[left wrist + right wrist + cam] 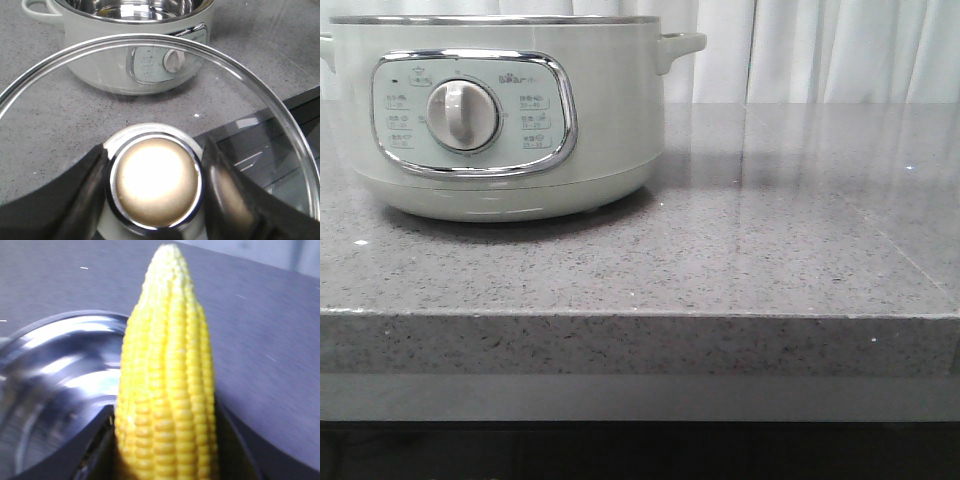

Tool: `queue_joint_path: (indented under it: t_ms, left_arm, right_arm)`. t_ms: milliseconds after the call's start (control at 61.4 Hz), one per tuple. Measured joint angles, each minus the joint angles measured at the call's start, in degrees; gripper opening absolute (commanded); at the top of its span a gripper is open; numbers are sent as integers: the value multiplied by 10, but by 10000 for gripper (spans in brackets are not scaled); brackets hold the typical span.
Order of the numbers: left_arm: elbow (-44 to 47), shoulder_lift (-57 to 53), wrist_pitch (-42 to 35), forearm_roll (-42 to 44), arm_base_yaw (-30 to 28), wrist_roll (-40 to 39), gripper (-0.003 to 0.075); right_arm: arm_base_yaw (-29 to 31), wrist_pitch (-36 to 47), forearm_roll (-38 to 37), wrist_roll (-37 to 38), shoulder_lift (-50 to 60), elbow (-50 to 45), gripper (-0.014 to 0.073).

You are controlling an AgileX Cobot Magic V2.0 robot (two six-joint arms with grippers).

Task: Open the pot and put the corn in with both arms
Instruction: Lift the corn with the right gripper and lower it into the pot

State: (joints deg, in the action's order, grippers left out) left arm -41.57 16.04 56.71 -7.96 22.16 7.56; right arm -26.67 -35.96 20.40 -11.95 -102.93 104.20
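The pale greenish-white pot (510,110) stands at the back left of the grey counter, its dial facing me. In the left wrist view the pot (125,60) is open, its steel inside showing. My left gripper (156,187) is shut on the knob (156,185) of the glass lid (260,95), held off the pot, toward the counter's front edge. My right gripper (165,440) is shut on the yellow corn (167,380), held next to the pot's steel rim (60,335). Neither gripper shows in the front view.
The grey speckled counter (770,230) stretches right of the pot to its front edge (640,318). White curtains (820,50) hang behind. Below the counter's edge dark floor shows in the left wrist view (295,120).
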Motion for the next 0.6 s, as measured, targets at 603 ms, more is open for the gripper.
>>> queue_joint_path:
  t_ms: [603]
  left_arm:
    - [0,0,0,0,0,-1,251]
  right_arm:
    - [-61,-23,1,-3,-119,81,545]
